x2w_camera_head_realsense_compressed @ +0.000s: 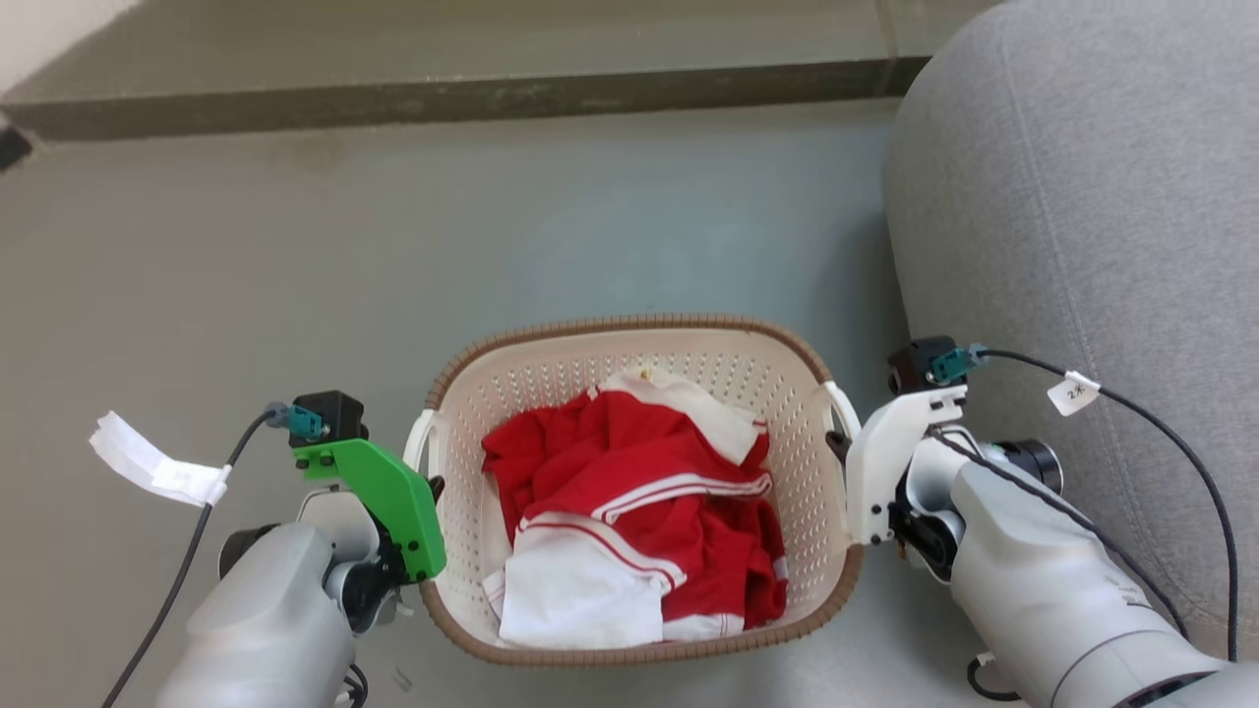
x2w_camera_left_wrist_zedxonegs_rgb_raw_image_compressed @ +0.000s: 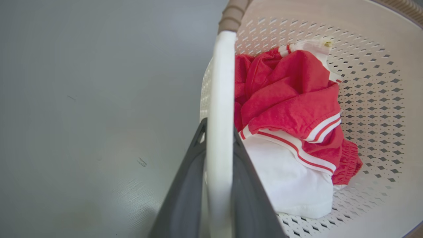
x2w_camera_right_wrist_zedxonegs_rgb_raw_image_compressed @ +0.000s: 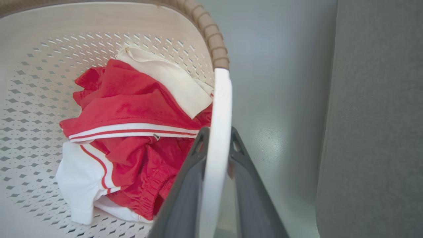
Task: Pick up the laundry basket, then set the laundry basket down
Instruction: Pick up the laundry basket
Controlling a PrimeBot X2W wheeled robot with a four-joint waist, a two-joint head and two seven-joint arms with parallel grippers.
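While our left claw (x2w_camera_left_wrist_zedxonegs_rgb_raw_image_compressed: 219,127) and right claw (x2w_camera_right_wrist_zedxonegs_rgb_raw_image_compressed: 218,132) each clamp a thin white side handle (x2w_camera_left_wrist_zedxonegs_rgb_raw_image_compressed: 220,82), the cream perforated plastic laundry basket (x2w_camera_head_realsense_compressed: 629,323) with its brown woven-look rim hangs or rests, we cannot tell which, between our arms over the grey floor (x2w_camera_head_realsense_compressed: 393,246), beside a grey upholstered seat (x2w_camera_head_realsense_compressed: 1082,197). Uneven lifting, we judge, could tilt it, slipping a handle and spilling the red-and-white clothes (x2w_camera_head_realsense_compressed: 639,492).

cream laundry basket (x2w_camera_head_realsense_compressed: 551,379) (brown rim (x2w_camera_head_realsense_compressed: 629,322)), red-white clothes (x2w_camera_head_realsense_compressed: 629,462)
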